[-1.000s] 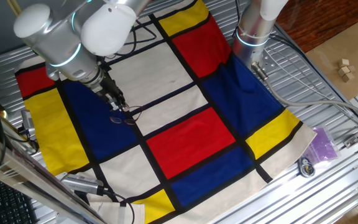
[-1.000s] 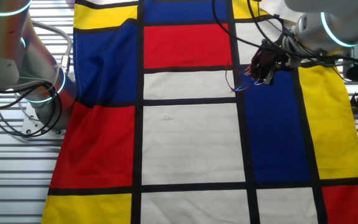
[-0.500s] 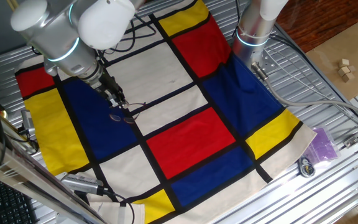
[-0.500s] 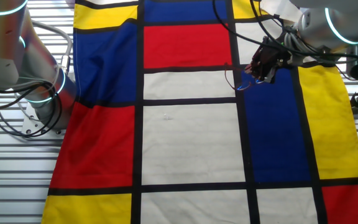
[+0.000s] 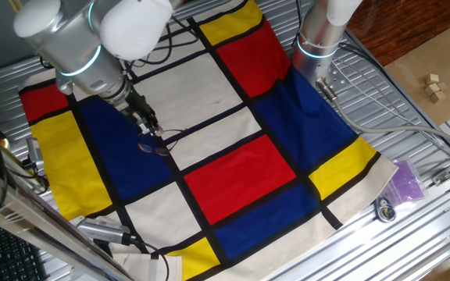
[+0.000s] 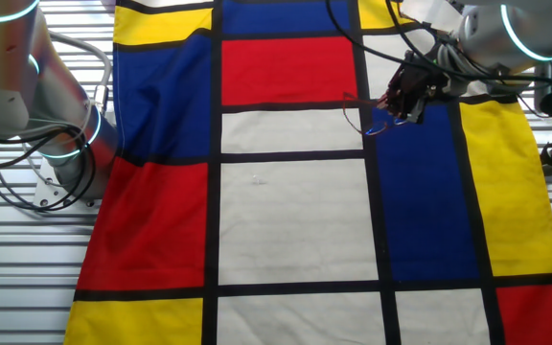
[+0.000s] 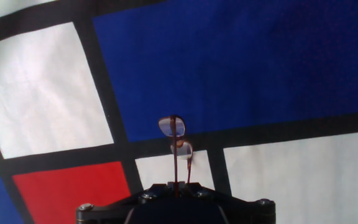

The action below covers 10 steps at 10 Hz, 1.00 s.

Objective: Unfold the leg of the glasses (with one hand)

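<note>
The glasses (image 7: 172, 127) are a tiny thin dark wire frame with two small oval lenses. In the hand view they stick out straight ahead of my gripper (image 7: 179, 182), their thin legs running back between its jaws. The fingertips themselves are hidden under the black gripper body. In one fixed view the gripper (image 5: 148, 131) is over the black line between a blue and a white patch of the checked cloth (image 5: 241, 176), with the glasses (image 5: 161, 145) at its tip. In the other fixed view the glasses (image 6: 370, 122) hang from the gripper (image 6: 402, 101), one thin leg reaching left.
A second silver arm stands at the cloth's edge (image 5: 319, 35), also seen in the other fixed view (image 6: 36, 105). A purple bag (image 5: 405, 181), a round metal part (image 5: 384, 209), wooden blocks (image 5: 434, 87) and a grey cylinder (image 5: 104, 231) lie off the cloth. Cables trail near the arm.
My gripper has barely moved, still holding the glasses. One thin leg now stands out further from the frame.
</note>
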Motion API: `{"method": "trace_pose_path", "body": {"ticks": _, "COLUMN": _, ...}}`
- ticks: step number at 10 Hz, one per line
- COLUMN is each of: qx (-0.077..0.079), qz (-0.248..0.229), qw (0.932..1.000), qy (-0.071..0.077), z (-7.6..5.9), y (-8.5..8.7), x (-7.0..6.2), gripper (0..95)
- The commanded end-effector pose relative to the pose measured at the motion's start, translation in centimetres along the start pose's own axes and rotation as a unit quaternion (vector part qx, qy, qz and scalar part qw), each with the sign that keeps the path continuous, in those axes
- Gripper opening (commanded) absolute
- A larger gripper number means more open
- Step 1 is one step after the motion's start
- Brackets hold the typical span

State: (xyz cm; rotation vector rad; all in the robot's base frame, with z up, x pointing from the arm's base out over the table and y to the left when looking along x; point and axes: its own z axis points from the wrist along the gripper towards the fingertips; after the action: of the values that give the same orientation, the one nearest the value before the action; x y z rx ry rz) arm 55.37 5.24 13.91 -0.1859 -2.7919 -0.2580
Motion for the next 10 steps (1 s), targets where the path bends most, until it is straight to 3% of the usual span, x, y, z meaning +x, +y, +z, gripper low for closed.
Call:
{"method": "trace_pose_path", "body": {"ticks": 1, "qx": 0.0, "qz": -0.002, "qw": 1.0, "qy": -0.005, "z": -0.44, "y": -0.07, "x": 0.1, "gripper": 0.0}}
{"method": "trace_pose_path", "body": {"ticks": 10, "qx": -0.003, "qz": -0.004, "qw": 1.0, "qy": 0.006, "z": -0.72, "y": -0.07, "x": 0.27, "gripper": 0.0}}
